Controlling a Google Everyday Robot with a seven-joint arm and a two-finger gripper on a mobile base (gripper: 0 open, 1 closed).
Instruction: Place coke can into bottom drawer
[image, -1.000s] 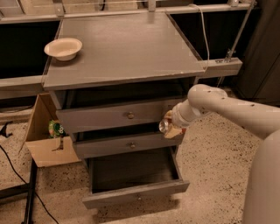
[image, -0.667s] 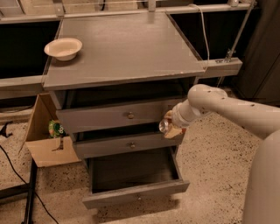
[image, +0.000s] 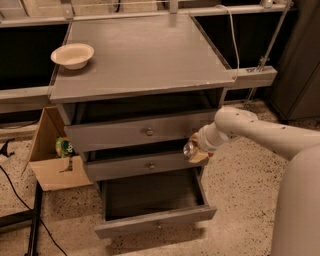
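The coke can (image: 189, 148) shows mainly its silver end, held at the tip of my white arm. My gripper (image: 196, 151) is shut on it, in front of the right end of the middle drawer. The bottom drawer (image: 155, 223) stands pulled open below, and its dark inside (image: 150, 195) has nothing in it. The can hangs above the drawer's right rear part, well clear of its floor.
A white bowl (image: 73, 55) sits on the cabinet top (image: 145, 55) at the left. The top drawer (image: 140, 132) and middle drawer (image: 140, 166) are slightly open. A cardboard box (image: 52, 162) stands on the floor left of the cabinet, with cables (image: 20, 200) nearby.
The gripper with the can has sunk very slightly. Nothing else has moved.
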